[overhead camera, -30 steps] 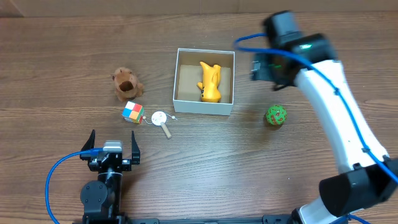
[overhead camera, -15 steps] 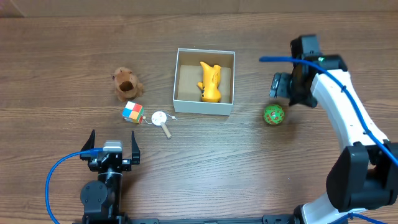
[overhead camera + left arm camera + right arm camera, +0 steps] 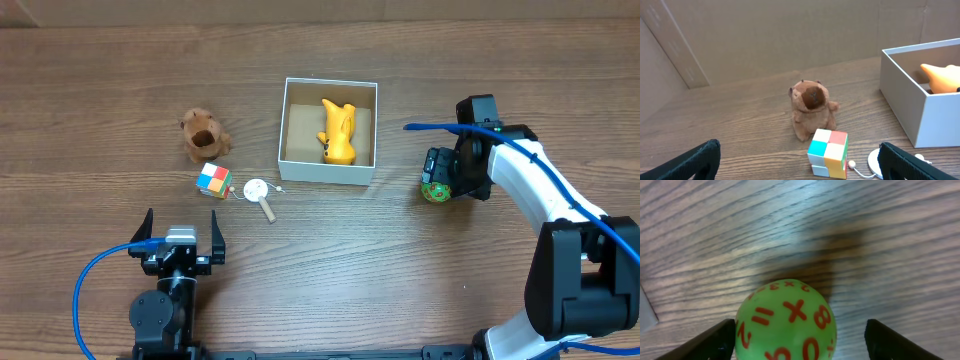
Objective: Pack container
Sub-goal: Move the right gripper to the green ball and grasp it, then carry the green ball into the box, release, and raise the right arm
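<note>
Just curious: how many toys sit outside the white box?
4: brown plush, colored cube and white disc left of the box; green ball right of it.

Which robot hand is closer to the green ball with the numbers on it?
The right one. The right gripper is down over the green ball, its fingers on either side. The left gripper is far off on the other side, nearer the colorful cube.

The container (image 3: 325,173) is a square, shallow, open-topped box, white-walled with a brown floor. It stands upright just above centre of the overhead frame, a yellow toy (image 3: 338,132) lying inside.
</note>
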Motion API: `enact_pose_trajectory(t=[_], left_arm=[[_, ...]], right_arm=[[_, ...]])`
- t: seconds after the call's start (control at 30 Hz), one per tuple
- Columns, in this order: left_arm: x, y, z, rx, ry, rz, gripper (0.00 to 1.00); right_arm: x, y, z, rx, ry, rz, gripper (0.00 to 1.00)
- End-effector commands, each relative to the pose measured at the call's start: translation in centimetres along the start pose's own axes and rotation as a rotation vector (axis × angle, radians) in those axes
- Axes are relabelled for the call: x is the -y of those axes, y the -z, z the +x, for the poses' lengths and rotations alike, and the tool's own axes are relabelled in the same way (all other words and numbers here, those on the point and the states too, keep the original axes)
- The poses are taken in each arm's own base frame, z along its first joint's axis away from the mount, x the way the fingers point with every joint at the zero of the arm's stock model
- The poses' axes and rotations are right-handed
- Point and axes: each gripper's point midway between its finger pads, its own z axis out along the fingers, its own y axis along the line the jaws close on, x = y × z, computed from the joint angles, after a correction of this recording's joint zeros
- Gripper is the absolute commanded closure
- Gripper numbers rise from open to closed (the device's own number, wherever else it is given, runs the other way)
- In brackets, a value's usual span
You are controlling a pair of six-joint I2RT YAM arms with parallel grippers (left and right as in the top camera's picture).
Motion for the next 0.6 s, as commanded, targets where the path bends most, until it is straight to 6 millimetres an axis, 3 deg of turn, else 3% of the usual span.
enact_pose_trajectory(t=[0.0, 0.03, 0.1, 0.13, 0.23, 0.33, 0.57], left_arm=[[0.0, 0.0, -0.1, 0.009, -0.011, 0.004, 0.0], [0.0, 0.0, -0.1, 0.009, -0.011, 0.004, 0.0], [0.0, 0.0, -0.1, 0.009, -0.011, 0.004, 0.0], [0.0, 0.0, -0.1, 0.009, -0.011, 0.004, 0.0], [0.0, 0.0, -0.1, 0.009, -0.011, 0.004, 0.0], [0.0, 0.0, -0.1, 0.009, -0.011, 0.004, 0.0], [0.0, 0.0, -0.1, 0.009, -0.011, 0.004, 0.0]], right_arm=[[0.7, -0.8, 0.9, -0.024, -0.003, 0.014, 0.46], [0.6, -0.8, 0.8, -0.02, -0.003, 0.013, 0.65], [0.5, -0.5, 0.5, -0.014, -0.003, 0.011, 0.92], [0.4, -0.2, 0.3, -0.011, -0.002, 0.009, 0.96], [-0.5, 1.9, -1.1, 0.005, 0.006, 0.003, 0.96], [-2.0, 5.3, -2.9, 0.035, 0.047, -0.012, 0.96], [-8.7, 15.4, -6.9, 0.223, 0.188, -0.116, 0.96]])
